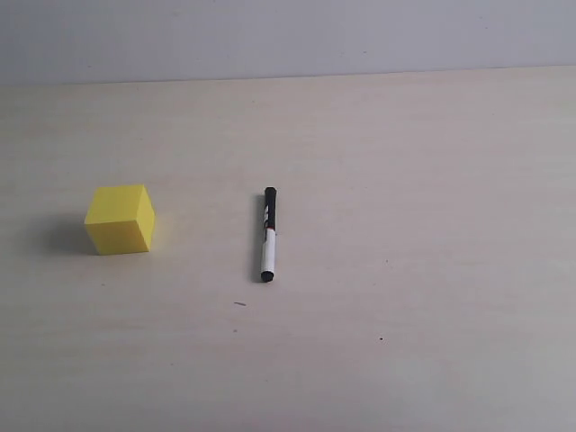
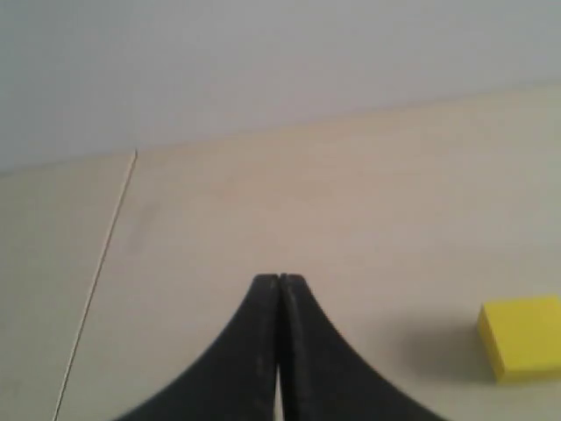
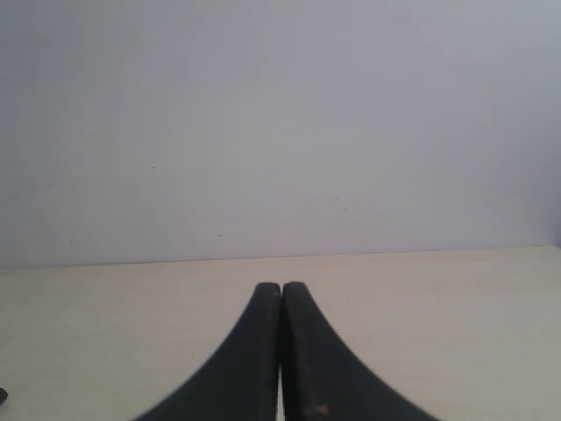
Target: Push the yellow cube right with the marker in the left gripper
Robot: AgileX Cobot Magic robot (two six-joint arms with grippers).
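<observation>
The yellow cube (image 1: 121, 219) rests on the table at the left of the exterior view, and it shows again in the left wrist view (image 2: 522, 337). The marker (image 1: 268, 234), white barrel with black cap and black end, lies flat on the table near the middle, right of the cube and apart from it. No gripper holds it. My left gripper (image 2: 280, 279) is shut with nothing between its black fingers, and the cube lies off to one side of it. My right gripper (image 3: 281, 287) is shut and empty too, high over the table. Neither arm appears in the exterior view.
The pale tabletop (image 1: 405, 180) ends at a light grey wall (image 1: 288, 36) at the back. A thin seam line (image 2: 105, 254) crosses the surface in the left wrist view. A small dark object (image 3: 3, 396) peeks in at the right wrist view's edge.
</observation>
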